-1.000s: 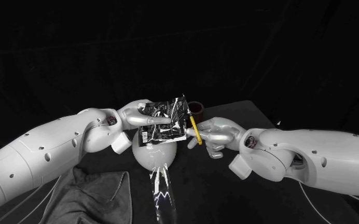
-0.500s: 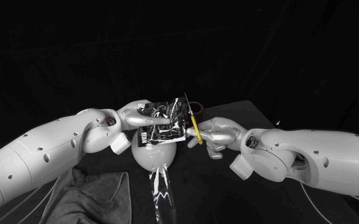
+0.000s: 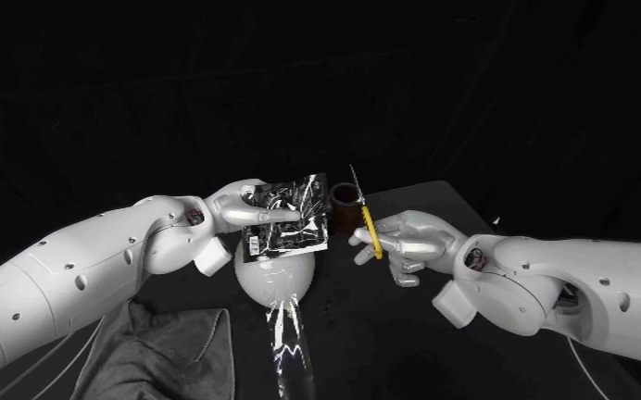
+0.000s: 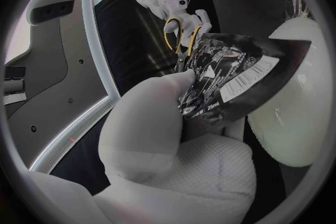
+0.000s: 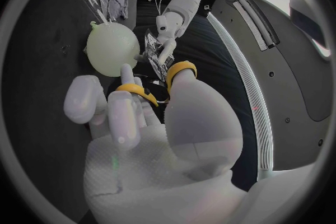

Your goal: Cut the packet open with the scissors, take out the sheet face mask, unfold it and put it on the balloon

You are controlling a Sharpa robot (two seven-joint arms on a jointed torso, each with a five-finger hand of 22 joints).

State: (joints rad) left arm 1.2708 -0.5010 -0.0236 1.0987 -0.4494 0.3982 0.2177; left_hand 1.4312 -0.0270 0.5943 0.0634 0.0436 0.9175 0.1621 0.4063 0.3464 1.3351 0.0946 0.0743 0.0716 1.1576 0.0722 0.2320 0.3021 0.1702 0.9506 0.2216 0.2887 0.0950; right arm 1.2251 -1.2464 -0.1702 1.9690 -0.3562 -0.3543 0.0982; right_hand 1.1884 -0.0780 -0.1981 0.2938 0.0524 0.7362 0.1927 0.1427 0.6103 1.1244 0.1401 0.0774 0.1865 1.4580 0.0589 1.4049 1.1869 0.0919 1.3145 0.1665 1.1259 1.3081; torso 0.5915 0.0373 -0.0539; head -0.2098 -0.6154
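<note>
- Pinching the packet [image 3: 287, 217] with the left hand [image 3: 238, 204]: thumb and fingers closed on the edge nearest that arm, the rest of the packet sticking out free.
- Holding it up off the black table [image 3: 441, 198], face toward the head camera, slightly tilted, dark and glossy with a pale label strip.
- Directly below and behind the packet, the pale balloon [image 3: 275, 275], lying on the table with its narrow end toward the robot; contact between packet and balloon impossible to tell.
- From the balloon's narrow end, a strip of clear crinkled film [image 3: 287, 349] running toward the robot.
- Grasping the scissors [image 3: 363, 219] with the right hand [image 3: 408, 241]: thumb through 1 yellow loop, fingers through the other, as seen in the right wrist view.
- Scissors raised, blades pointing up and away from the robot, tip a little higher than the packet's top corner.
- Just beside the packet's free edge in the head view, with a narrow dark gap between; not cutting into it.
- Blades seen as 1 thin line in the head view; open or together hard to judge.
- Between packet and scissors, farther back on the table, a small dark round container [image 3: 347, 194].
- Near the robot, under the left arm, a crumpled grey cloth [image 3: 160, 349] on the table.
</note>
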